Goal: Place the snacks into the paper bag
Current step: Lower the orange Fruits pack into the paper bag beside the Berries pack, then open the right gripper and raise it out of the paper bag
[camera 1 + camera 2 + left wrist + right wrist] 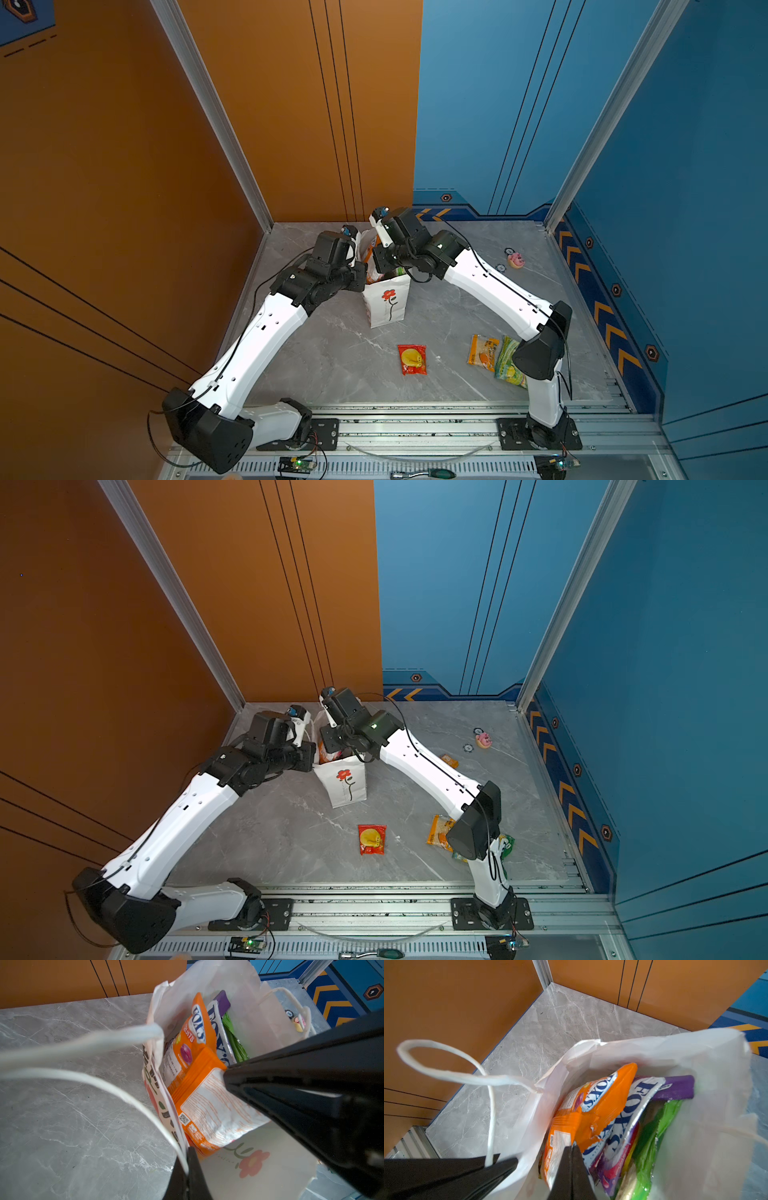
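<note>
- Paper bag (386, 307) stands upright, far centre, part-filled.
- My left gripper (189, 1159) pinches its cord handle (124, 1093), holding the mouth open.
- My right gripper (572, 1153) pinches the orange packet (207, 1105), feeding it into the mouth.
- Red packet (412, 359), near centre, not yet bagged.

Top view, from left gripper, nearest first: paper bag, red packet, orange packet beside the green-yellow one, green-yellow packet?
1. paper bag: left gripper pinches its rim.
2. red packet: mid-table, front.
3. orange packet: front right.
4. green-yellow packet: beyond it, partly under the right arm.
</note>
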### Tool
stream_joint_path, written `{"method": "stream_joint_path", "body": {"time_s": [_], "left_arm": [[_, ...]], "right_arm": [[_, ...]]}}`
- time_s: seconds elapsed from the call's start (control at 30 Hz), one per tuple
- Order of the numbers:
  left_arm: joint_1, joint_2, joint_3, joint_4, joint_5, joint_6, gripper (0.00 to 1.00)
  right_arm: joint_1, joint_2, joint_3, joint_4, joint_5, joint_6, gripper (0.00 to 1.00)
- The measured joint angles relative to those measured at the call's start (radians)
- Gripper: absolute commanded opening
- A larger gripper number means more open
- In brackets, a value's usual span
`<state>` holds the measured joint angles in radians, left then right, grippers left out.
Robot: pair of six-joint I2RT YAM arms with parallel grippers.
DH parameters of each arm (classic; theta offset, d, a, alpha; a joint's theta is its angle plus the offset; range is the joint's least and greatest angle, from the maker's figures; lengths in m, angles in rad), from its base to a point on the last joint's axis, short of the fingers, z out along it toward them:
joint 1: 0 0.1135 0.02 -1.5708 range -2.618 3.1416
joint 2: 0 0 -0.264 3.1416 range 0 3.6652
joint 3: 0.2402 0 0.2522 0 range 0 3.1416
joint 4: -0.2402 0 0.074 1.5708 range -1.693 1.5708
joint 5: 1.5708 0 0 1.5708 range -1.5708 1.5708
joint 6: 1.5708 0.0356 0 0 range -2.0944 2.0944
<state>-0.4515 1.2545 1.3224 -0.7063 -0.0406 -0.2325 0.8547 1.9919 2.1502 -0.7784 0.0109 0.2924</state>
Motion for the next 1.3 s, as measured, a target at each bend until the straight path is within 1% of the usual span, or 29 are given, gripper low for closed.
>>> {"method": "stream_joint_path", "body": {"time_s": [0.67, 0.8, 0.87, 1.07, 1.17, 1.3], "left_arm": [[0.001, -0.004, -0.009, 0.0, -0.001, 0.0, 0.0], [0.001, -0.006, -0.009, 0.0, -0.001, 0.0, 0.0], [0.002, -0.006, -0.009, 0.0, -0.001, 0.0, 0.0], [0.002, -0.006, -0.009, 0.0, -0.001, 0.0, 0.0], [0.002, -0.006, -0.009, 0.0, -0.001, 0.0, 0.0], [0.002, -0.006, -0.009, 0.0, -0.001, 0.0, 0.0]], "right_arm": [[-0.013, 0.062, 0.008, -0.001, -0.061, 0.109, 0.0], [-0.017, 0.062, 0.027, -0.019, -0.069, 0.124, 0.1], [-0.019, 0.072, 0.046, -0.027, -0.078, 0.133, 0.21], [-0.025, 0.087, 0.059, -0.046, -0.089, 0.158, 0.45], [-0.026, 0.078, 0.059, -0.053, -0.078, 0.161, 0.52], [-0.029, 0.035, 0.059, -0.067, -0.049, 0.16, 0.57]]}}
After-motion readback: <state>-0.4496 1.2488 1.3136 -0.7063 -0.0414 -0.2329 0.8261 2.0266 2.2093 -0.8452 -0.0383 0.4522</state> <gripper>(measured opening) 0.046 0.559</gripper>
